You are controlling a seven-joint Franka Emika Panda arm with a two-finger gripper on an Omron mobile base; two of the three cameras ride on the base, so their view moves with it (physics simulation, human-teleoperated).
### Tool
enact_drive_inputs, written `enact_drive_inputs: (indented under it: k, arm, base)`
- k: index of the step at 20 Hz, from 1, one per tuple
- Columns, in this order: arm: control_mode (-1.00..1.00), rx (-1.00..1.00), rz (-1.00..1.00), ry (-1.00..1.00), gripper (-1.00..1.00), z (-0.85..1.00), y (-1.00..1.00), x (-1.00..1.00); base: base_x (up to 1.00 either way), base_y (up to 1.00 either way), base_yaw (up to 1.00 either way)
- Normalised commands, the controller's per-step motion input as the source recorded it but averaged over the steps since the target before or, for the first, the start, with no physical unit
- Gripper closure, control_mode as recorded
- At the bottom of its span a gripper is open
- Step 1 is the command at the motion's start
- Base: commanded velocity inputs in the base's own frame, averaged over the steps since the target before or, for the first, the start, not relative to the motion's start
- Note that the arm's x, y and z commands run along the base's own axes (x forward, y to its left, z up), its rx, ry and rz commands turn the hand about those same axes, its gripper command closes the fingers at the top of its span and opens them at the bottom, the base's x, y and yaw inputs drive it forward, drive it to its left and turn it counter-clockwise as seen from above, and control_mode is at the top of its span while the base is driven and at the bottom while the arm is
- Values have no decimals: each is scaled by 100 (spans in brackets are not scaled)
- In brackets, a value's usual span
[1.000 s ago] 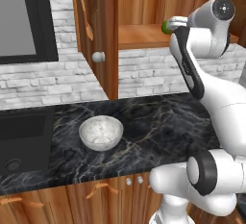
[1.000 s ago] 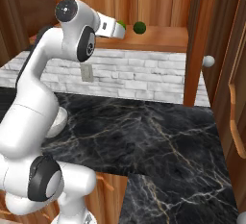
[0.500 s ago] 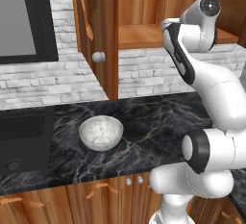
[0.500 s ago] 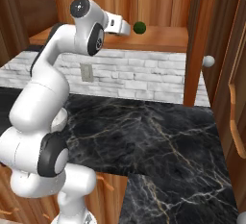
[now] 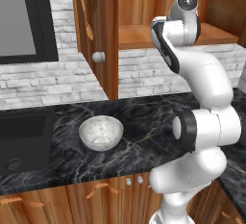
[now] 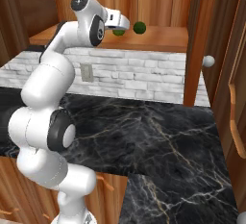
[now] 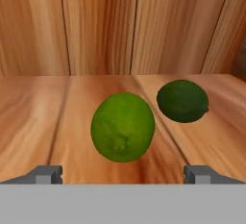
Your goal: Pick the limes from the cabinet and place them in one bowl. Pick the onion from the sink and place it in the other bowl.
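Two limes lie side by side on the shelf of the open wooden cabinet (image 6: 158, 38). The brighter lime (image 7: 123, 127) is close in front of my gripper (image 7: 123, 172), centred between its widely spread fingertips (image 7: 45, 174). The darker lime (image 7: 182, 101) lies just right of it and a little deeper. From the right base view my hand reaches over the bright lime (image 6: 118, 32), with the dark lime (image 6: 140, 27) beside it. The gripper is open and holds nothing. The speckled grey-white bowl (image 5: 101, 132) stands on the counter beside the sink (image 5: 24, 136). The onion and the cream bowl are out of view.
The cabinet door (image 5: 98, 35) with its round knob (image 5: 98, 56) stands open left of the arm. The other door's knob (image 6: 208, 61) is at the right in the right base view. Black marble counter (image 6: 144, 131) runs below, against a brick wall (image 6: 144, 74).
The arm has swung the hand along the shelf into the cabinet, closer to the limes. The limes and the bowl have stayed put.
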Motion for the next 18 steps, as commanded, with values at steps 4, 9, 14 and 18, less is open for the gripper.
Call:
enact_drive_inputs:
  k: [4,9,14,18]
  arm:
    - [-100,0,-3,7,-100,-13,-9,62]
    - [-100,0,0,0,-100,-9,-2,43]
    - [-100,1,-1,0,100,-18,-7,8]
    - [-100,0,0,0,100,0,0,0]
  base:
    - [0,0,0]
    - [0,0,0]
    - [0,0,0]
    - [0,0,0]
